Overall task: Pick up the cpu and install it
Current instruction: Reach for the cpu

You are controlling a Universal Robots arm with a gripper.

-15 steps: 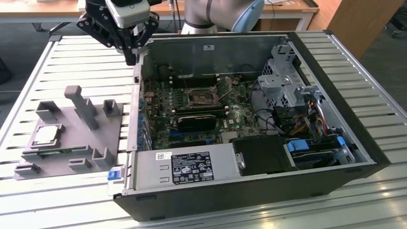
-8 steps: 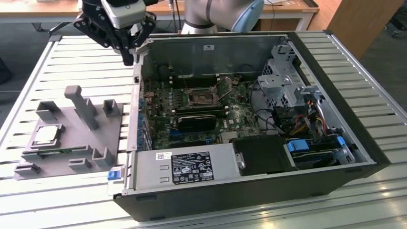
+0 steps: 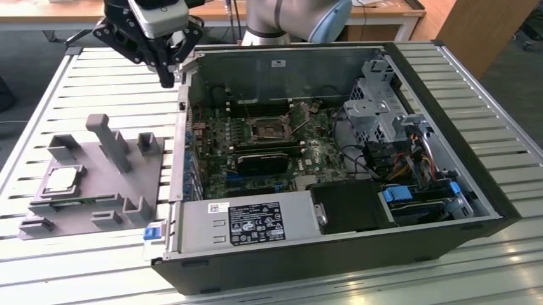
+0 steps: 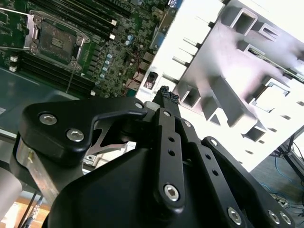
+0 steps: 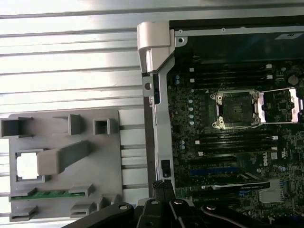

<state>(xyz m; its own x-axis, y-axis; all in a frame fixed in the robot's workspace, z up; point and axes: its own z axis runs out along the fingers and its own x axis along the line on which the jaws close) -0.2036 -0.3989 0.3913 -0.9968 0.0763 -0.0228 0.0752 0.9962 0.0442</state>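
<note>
One square, silver-topped cpu [image 3: 63, 180] lies flat in a pocket of the fixture tray [image 3: 95, 192], well apart from the jaws, which hang closed and empty by the computer case [image 3: 180, 159] wall. Likely hazards: the jaws clipping the tray's upright post [image 3: 107, 138] beside it, or a tilted grip damaging the open socket [image 3: 271, 129].

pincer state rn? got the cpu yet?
Pincer: closed, holding nothing. The cpu lies in the grey tray, apart from the pincer.
</note>
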